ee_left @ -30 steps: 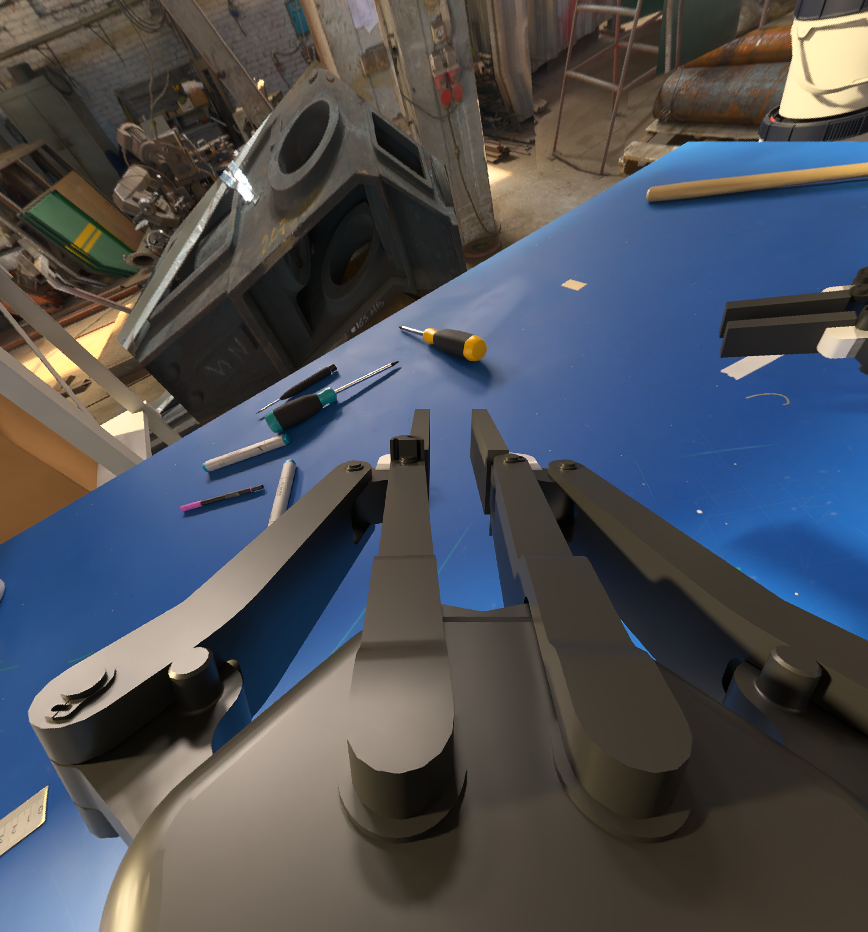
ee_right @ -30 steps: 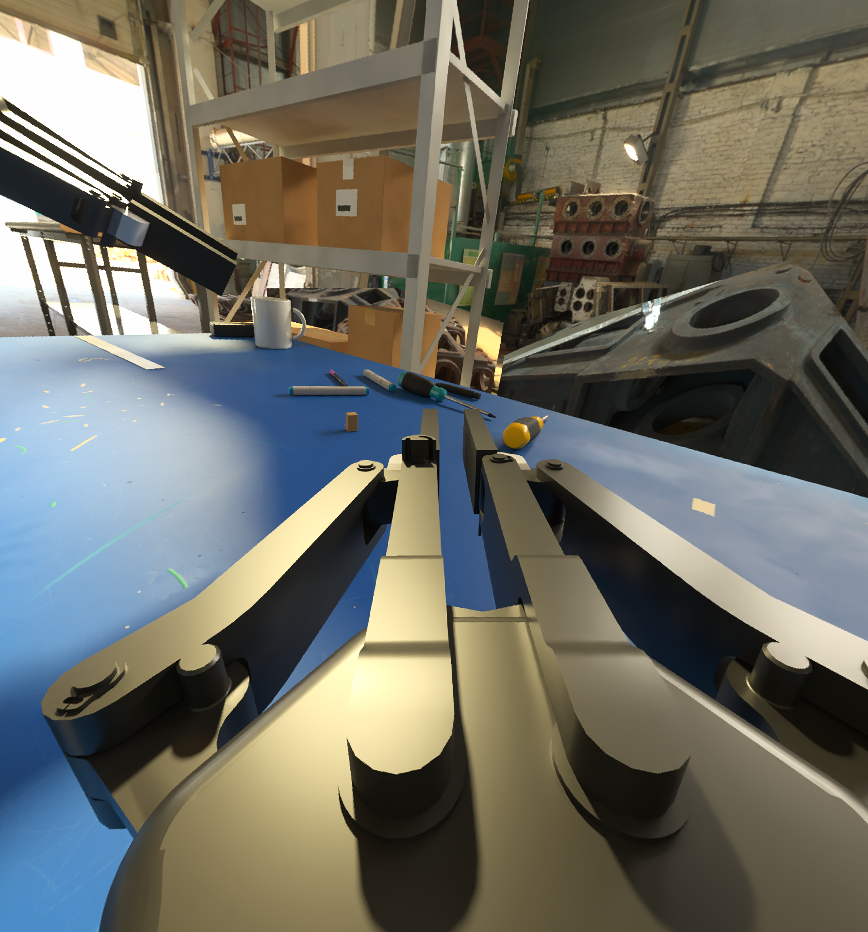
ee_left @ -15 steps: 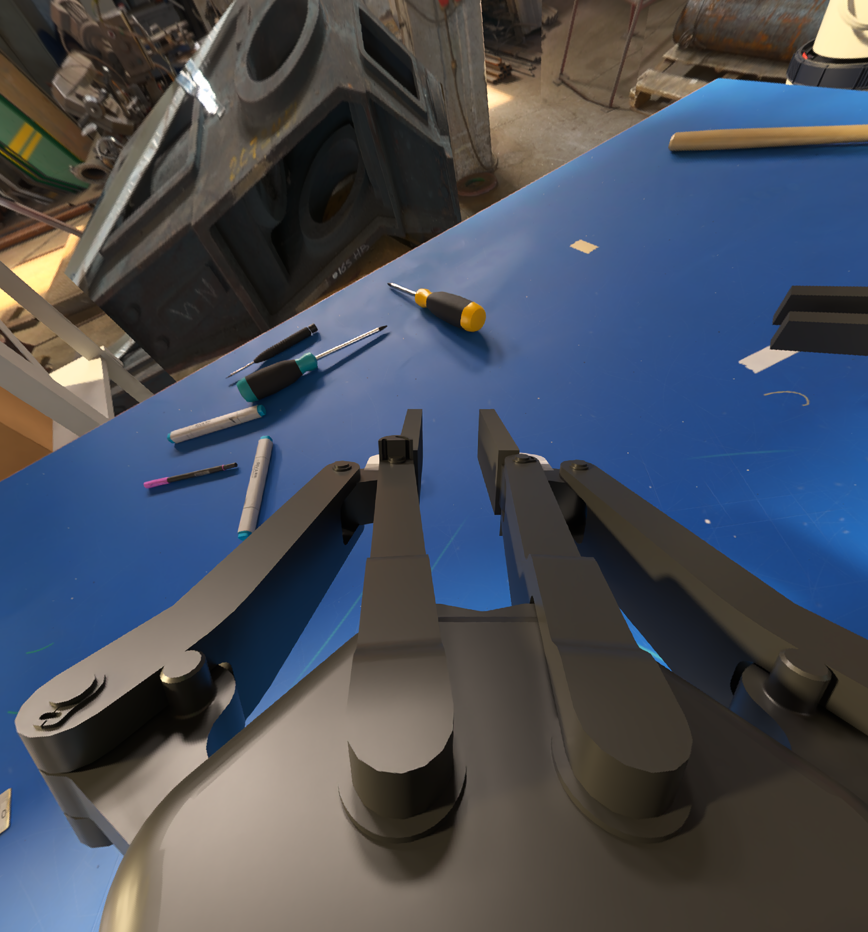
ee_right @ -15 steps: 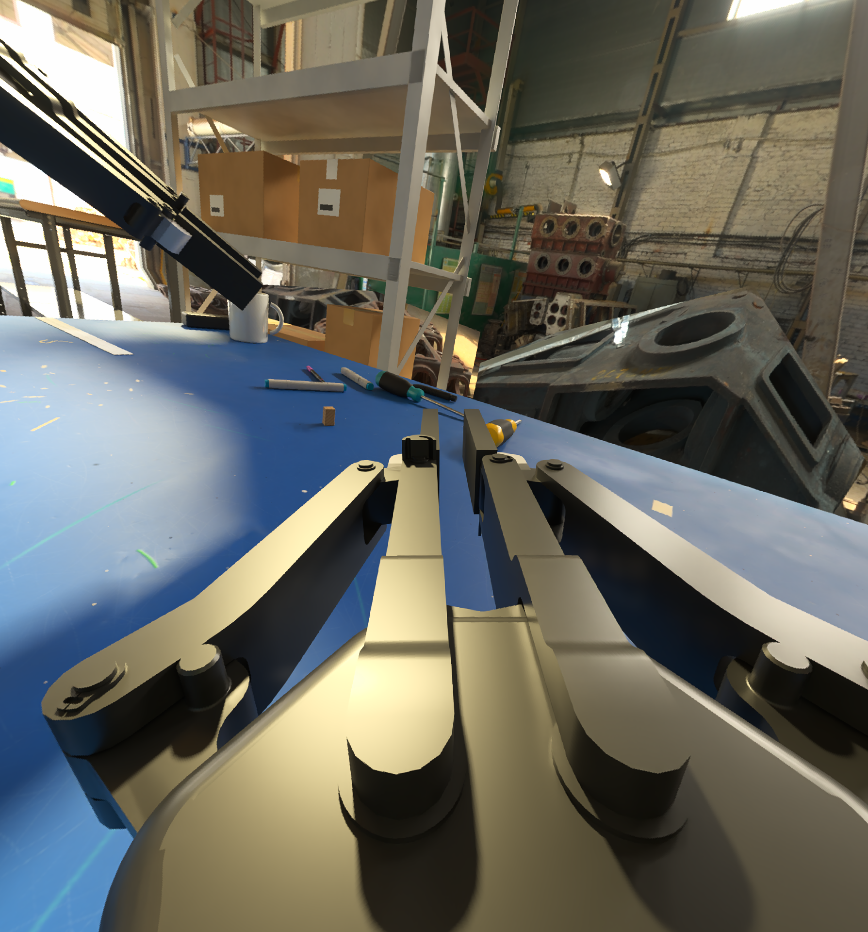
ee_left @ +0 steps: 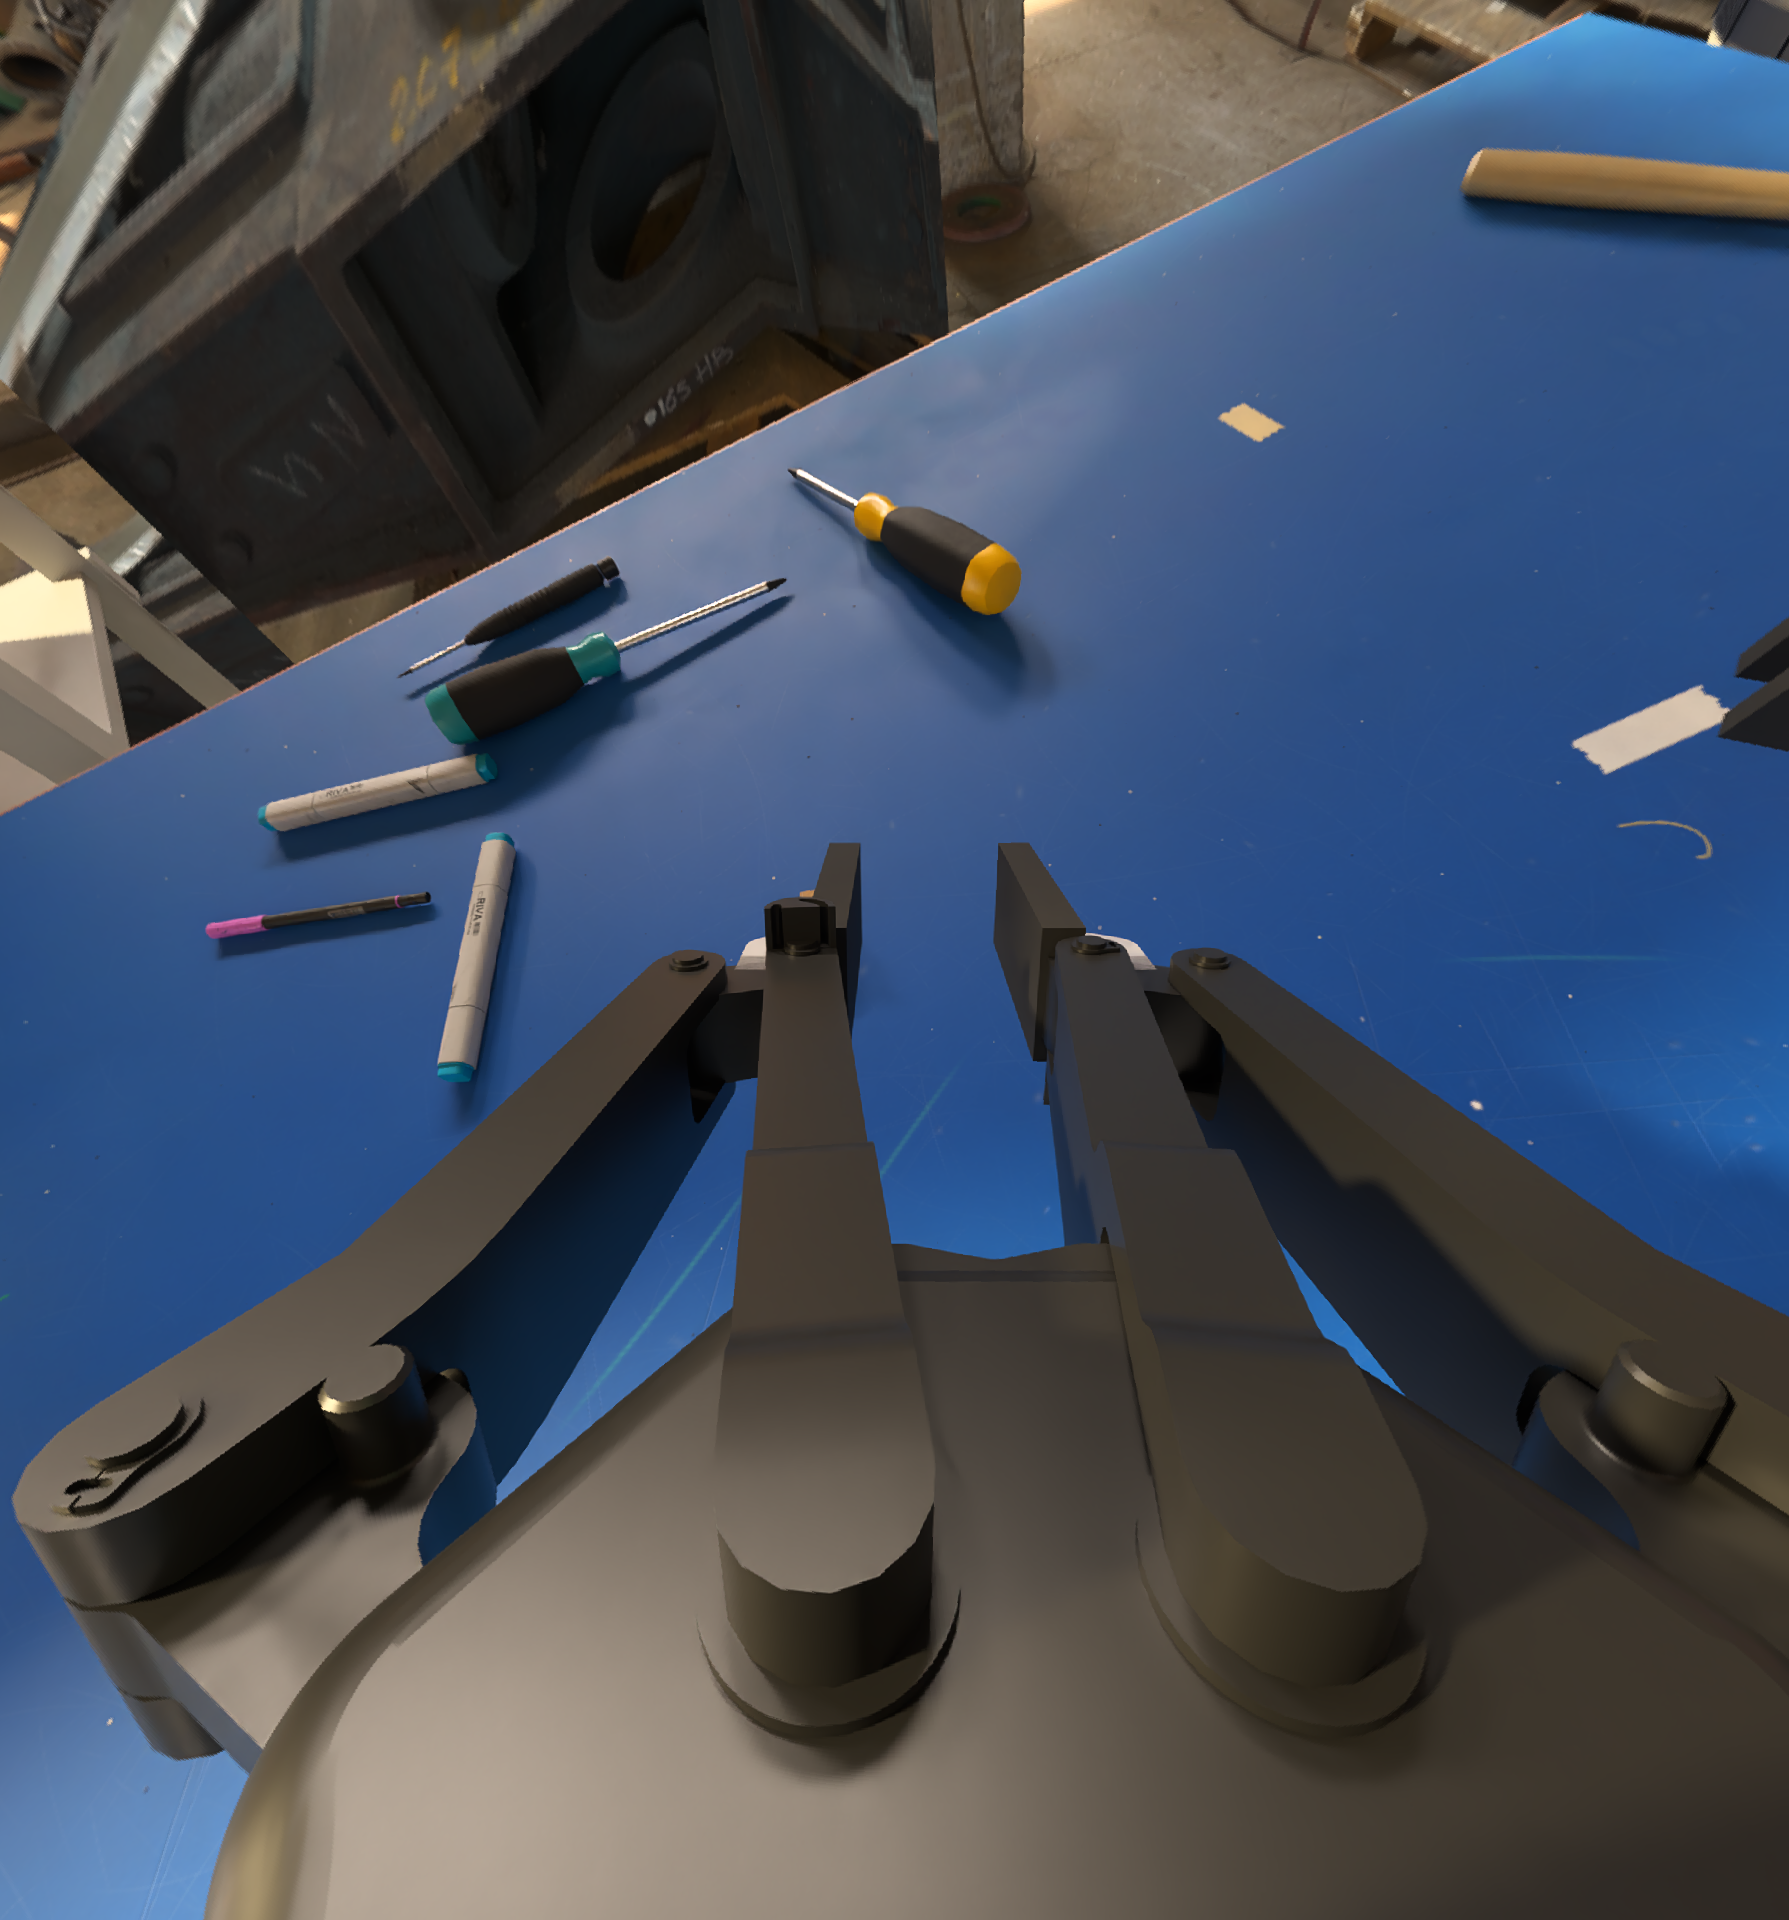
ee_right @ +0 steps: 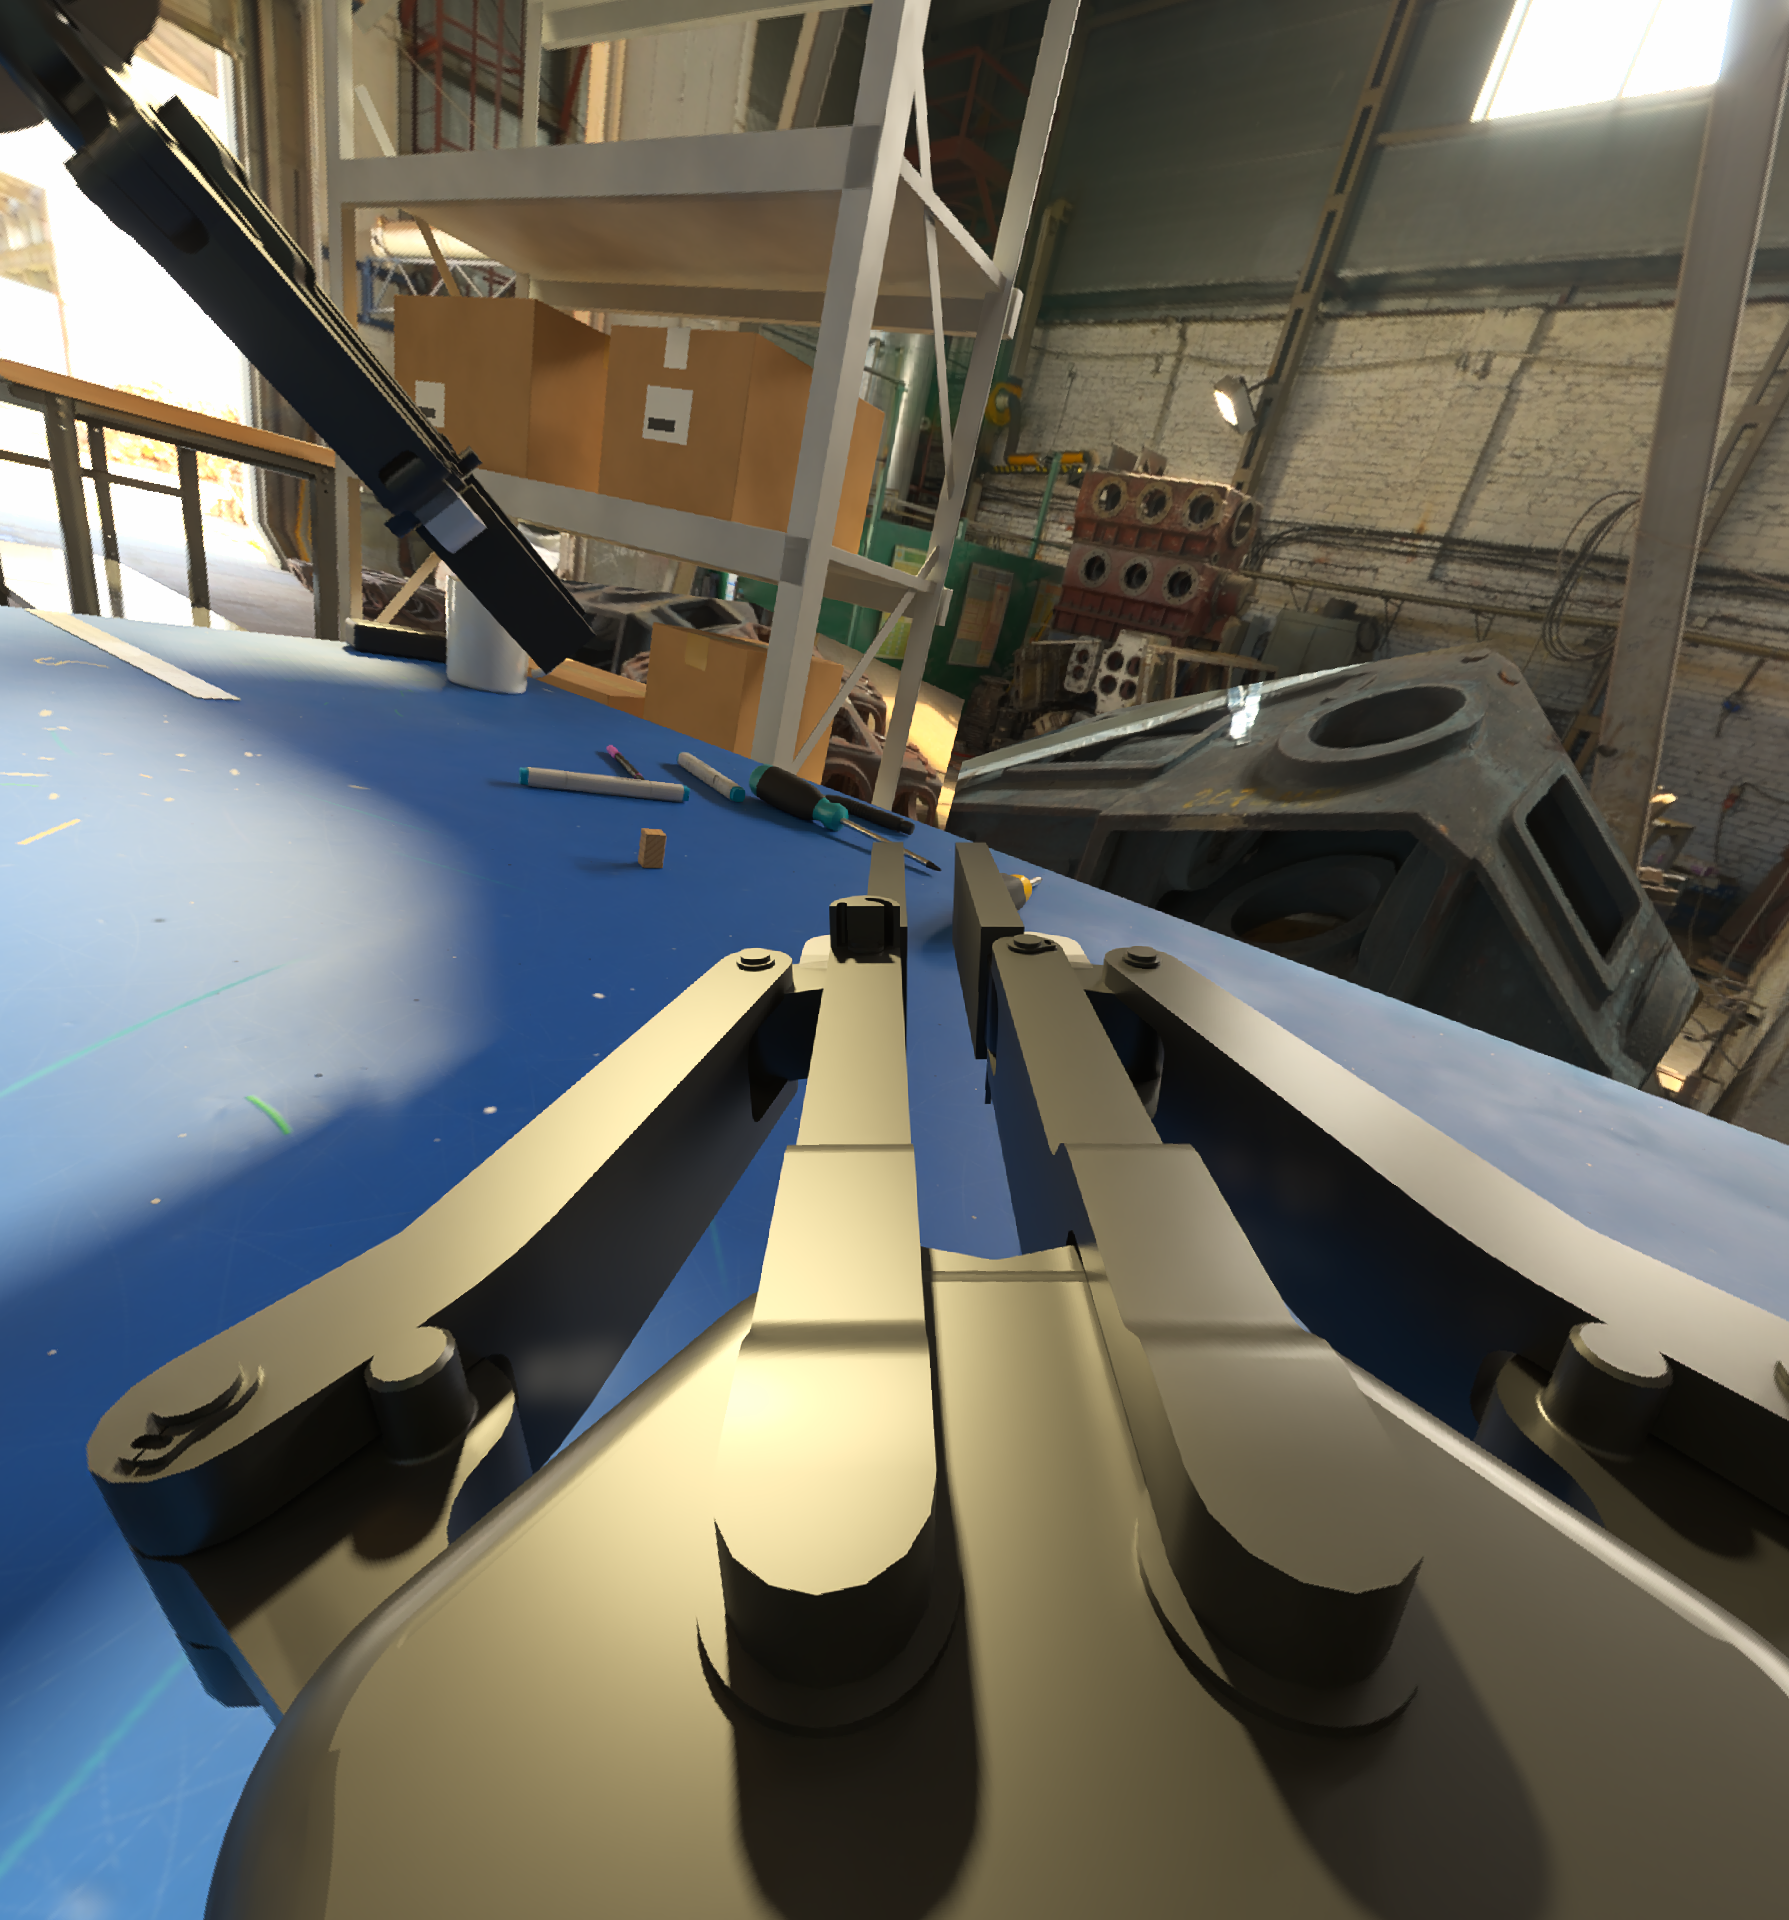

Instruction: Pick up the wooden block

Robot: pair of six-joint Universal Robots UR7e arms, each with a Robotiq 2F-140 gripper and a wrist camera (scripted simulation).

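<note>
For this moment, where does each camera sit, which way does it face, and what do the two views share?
Left wrist view: on the left gripper, angled down at the blue table; its own open fingers show, the wooden block peeking behind one.
Right wrist view: on the right gripper, low, looking across the table toward the shelving; its narrowly parted fingers show.
Shared: teal-handled screwdriver, markers, block.

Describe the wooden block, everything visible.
The wooden block is a small light-tan cuboid with faint grain, standing upright on the blue table and casting a short shadow. Nothing touches it but the tabletop. It sits apart from the white markers behind it. In the left wrist view only a tan sliver shows behind the left finger.
</note>
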